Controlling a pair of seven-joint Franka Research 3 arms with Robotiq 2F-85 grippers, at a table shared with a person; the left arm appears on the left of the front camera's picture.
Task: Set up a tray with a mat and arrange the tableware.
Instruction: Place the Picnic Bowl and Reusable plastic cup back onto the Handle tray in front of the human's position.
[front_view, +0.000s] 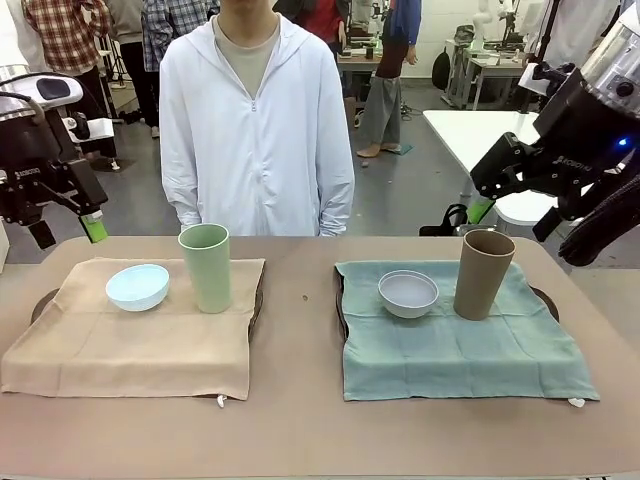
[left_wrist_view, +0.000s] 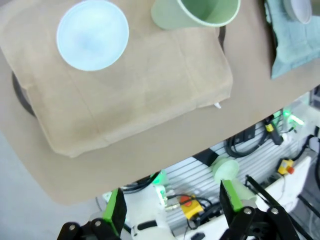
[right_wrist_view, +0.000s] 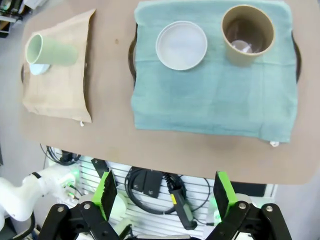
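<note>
Both trays set; hold both arms high and clear of the surface (front_view: 310, 420).

Taking the brown cup (front_view: 483, 274) as landmark: the greyish-white bowl (front_view: 408, 293) sits just beside it on the teal mat (front_view: 460, 350); the green cup (front_view: 205, 267) and pale blue bowl (front_view: 137, 286) stand well away from it on the tan mat (front_view: 130, 345). Left end effector (left_wrist_view: 172, 212) and right end effector (right_wrist_view: 165, 192) are open, empty, raised. Judged complete; avoid descending near cups, which would tip easily.
</note>
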